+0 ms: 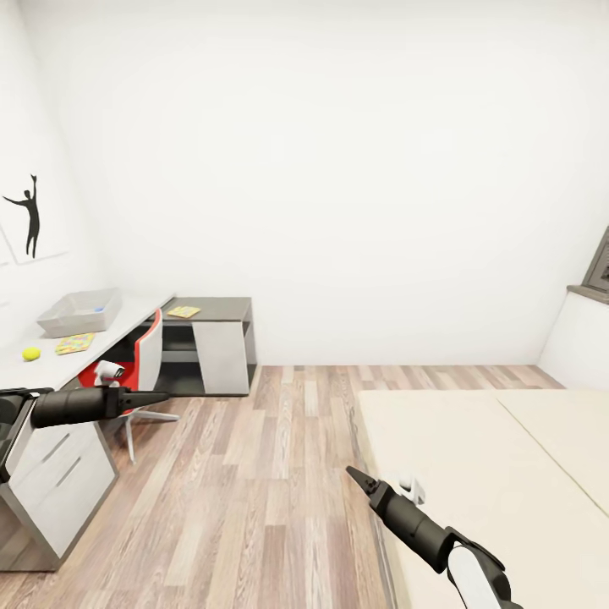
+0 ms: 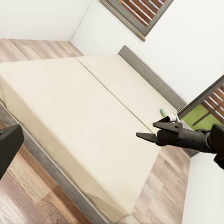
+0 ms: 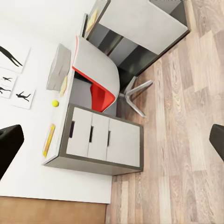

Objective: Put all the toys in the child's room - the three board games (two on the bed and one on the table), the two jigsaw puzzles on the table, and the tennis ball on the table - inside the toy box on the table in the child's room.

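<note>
toy box [image 1: 78, 311] lies beyond left gripper [image 1: 161, 396], apart.

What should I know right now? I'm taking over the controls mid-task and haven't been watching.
Left gripper: open, empty, beside the desk.
Right gripper: open, empty, at the edge of the bed.
Toy box is on the desk, with the tennis ball and a colourful flat toy beside it. A yellow flat toy is on the darker side table.
Done: box contents unclear.
Left: these three, plus the rest.
</note>
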{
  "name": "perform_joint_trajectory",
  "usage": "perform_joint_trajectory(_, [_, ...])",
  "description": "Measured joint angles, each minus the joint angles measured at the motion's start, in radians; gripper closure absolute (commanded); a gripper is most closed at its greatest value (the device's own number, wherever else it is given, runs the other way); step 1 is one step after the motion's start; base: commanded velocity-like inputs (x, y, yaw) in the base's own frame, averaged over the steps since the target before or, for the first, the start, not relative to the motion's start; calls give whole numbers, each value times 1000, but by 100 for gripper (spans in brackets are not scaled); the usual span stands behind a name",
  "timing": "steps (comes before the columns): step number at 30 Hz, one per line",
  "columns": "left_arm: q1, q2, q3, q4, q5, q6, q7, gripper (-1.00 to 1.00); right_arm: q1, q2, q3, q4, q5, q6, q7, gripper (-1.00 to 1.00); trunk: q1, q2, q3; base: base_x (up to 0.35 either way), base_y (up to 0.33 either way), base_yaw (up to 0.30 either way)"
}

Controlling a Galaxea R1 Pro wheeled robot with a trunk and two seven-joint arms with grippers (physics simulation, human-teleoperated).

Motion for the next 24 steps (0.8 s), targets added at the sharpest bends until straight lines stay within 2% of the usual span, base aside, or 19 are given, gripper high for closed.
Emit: perform_joint_trajectory(24, [0, 0, 0, 0, 0, 0, 0, -100, 0, -1, -1, 2, 0, 0, 0, -100, 0, 0, 0, 0, -7, 0])
